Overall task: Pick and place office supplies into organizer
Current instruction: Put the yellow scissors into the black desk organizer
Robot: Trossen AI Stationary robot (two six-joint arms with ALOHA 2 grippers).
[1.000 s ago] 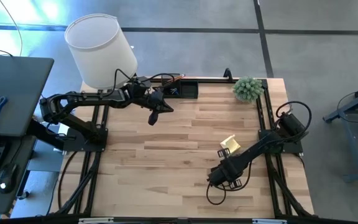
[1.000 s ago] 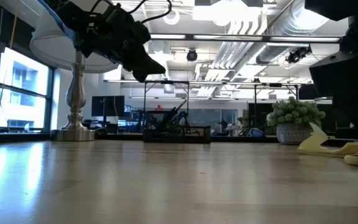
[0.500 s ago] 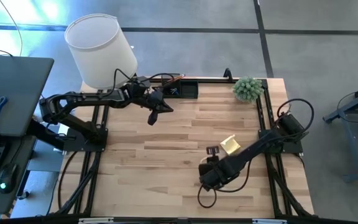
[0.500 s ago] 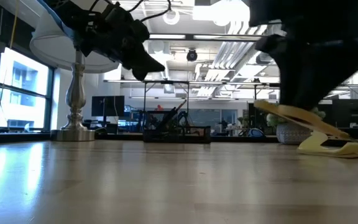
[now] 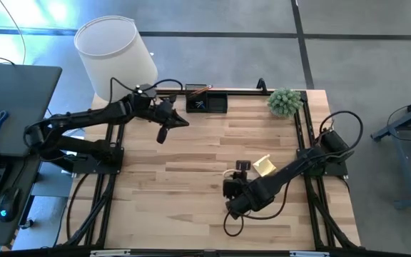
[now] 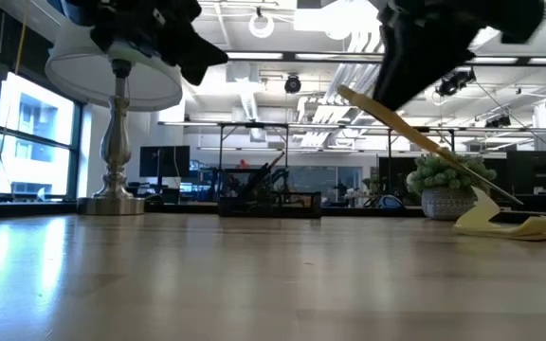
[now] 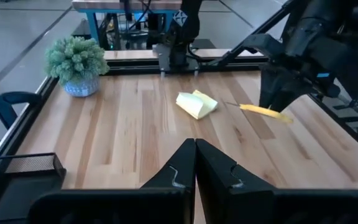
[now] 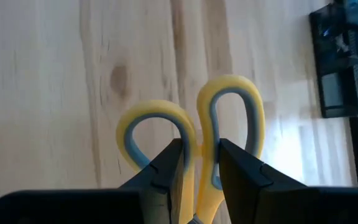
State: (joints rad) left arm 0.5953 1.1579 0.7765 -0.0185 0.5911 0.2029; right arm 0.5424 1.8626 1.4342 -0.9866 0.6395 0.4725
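Note:
My right gripper (image 5: 241, 171) hangs over the table's middle right, shut on the yellow-handled scissors (image 8: 225, 109), which slant through the air in the low view (image 6: 425, 142). A folded yellow sticky note lies on the table just right of that gripper. The black organizer (image 5: 207, 103) stands at the far edge with orange pencils in it. My left gripper (image 5: 163, 133) hovers left of the organizer, shut and holding nothing (image 7: 195, 163). My right gripper pinches the scissors between its two fingers (image 8: 166, 165) where the two handle loops meet (image 8: 199, 140). The loops stick out past the fingertips; the blades are hidden behind the fingers. It comes slanting down from the near right. The scissors are lifted clear and tilted.
A white-shaded lamp (image 5: 116, 57) stands at the far left corner and a small potted plant (image 5: 284, 101) at the far right corner. Bare wood lies between the two arms. A side desk (image 5: 6, 107) with blue-handled scissors is off to the left.
My right gripper has moved toward the table's left and far side and risen, lifting the scissors off the table; they now hang higher and slant more steeply. My left gripper has drawn back toward the left edge, still shut.

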